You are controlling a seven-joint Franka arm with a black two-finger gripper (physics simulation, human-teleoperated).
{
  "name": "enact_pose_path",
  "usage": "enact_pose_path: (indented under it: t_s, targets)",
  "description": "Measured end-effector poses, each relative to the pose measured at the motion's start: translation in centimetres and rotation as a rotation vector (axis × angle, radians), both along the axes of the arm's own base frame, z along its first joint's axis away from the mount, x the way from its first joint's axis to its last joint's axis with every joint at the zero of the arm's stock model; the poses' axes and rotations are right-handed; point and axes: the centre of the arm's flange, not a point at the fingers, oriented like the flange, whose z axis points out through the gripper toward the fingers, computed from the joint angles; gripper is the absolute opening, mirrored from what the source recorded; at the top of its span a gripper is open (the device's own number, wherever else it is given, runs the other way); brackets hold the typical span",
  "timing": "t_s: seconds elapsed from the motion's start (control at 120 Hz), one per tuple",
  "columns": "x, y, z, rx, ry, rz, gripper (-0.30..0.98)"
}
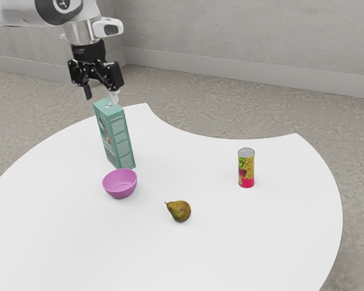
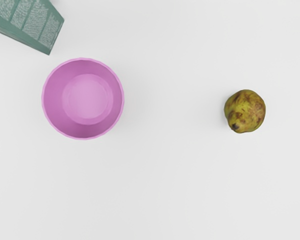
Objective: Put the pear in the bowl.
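On the white tabletop [image 1: 230, 242], I see the pear [image 1: 181, 211] lying outside the pink bowl [image 1: 120, 185]; my fingers [image 1: 88, 93] are spread, raised above the tabletop.

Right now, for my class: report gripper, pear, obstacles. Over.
Gripper open, empty. Pear on table, outside empty bowl. Carton standing near bowl, possible snag.

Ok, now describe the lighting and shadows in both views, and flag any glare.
Exterior view: soft, even light, the table a nearly uniform white, with no hard shadows on it; wrist view: a faint, soft shadow beside the pear, and the inner wall of the bowl shaded darker than its floor; no strong glare on the pear or bowl in the wrist view.
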Motion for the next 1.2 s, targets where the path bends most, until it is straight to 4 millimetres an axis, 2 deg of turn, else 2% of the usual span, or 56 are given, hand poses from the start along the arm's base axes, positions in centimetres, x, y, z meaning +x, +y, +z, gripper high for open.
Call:
enact_pose_path:
  t_s: [0.142,0.208,0.25,0.333,0.425,0.492,0.55,0.708,0.825,0.983,1.2]
  targets:
    - [0.3,-0.4,-0.4,-0.003,-0.014,-0.015,0.67]
    - [0.9,-1.8,-1.4,0.0,-0.01,-0.042,0.67]
    - [1.7,-4.0,-2.7,0.003,-0.004,-0.08,0.67]
    - [2.9,-9.7,-5.3,0.009,-0.005,-0.166,0.67]
    - [4.2,-15.1,-9.1,0.019,-0.003,-0.236,0.67]
    - [4.9,-18.0,-12.3,0.029,0.004,-0.268,0.67]
    - [5.4,-19.8,-14.4,0.035,0.005,-0.283,0.67]
    - [5.5,-22.0,-19.8,0.05,0.038,-0.294,0.67]
    - [4.7,-22.2,-23.5,0.061,0.051,-0.288,0.67]
    - [3.9,-21.5,-27.2,0.08,0.025,-0.282,0.67]
    - [2.8,-19.8,-30.0,0.074,-0.048,-0.268,0.66]
